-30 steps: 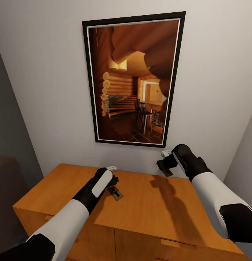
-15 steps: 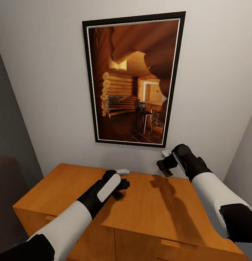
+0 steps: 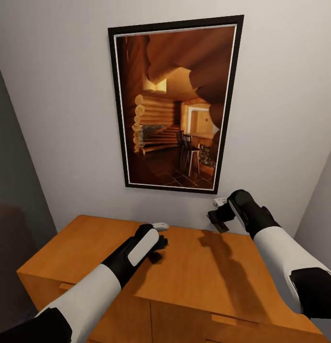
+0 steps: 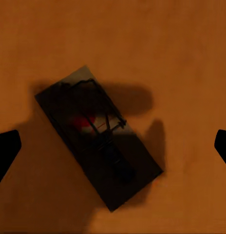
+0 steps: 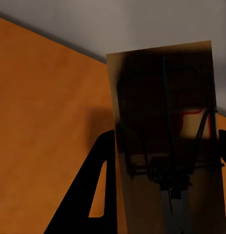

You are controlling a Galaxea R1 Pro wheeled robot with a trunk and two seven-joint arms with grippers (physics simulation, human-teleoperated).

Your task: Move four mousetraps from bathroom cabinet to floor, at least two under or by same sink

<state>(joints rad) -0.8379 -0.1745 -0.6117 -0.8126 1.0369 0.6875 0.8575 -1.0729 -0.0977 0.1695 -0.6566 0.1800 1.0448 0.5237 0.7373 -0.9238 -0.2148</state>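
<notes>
1. The left pincer [image 3: 158, 243] hangs open low over the cabinet [image 3: 89, 247] worktop at centre frame. A mousetrap [image 4: 98, 136] lies flat straight below it, between the spread fingers, long axis diagonal to the gap.
2. The right pincer [image 3: 217, 216], centre right, grips a second mousetrap [image 5: 166, 131] held up off the worktop.
3. There is bare worktop all around, with the wall close behind.

No legible text, label, brand, number or sign anywhere. Checked framed picture [image 3: 177, 105] on the wall: log-cabin interior, no caption or lettering. Checked cabinet [image 3: 208, 281] top and fronts: plain wood. Checked both mousetraps, one lying [image 4: 98, 136], one held [image 5: 166, 141]: red mark only, no print readable.
</notes>
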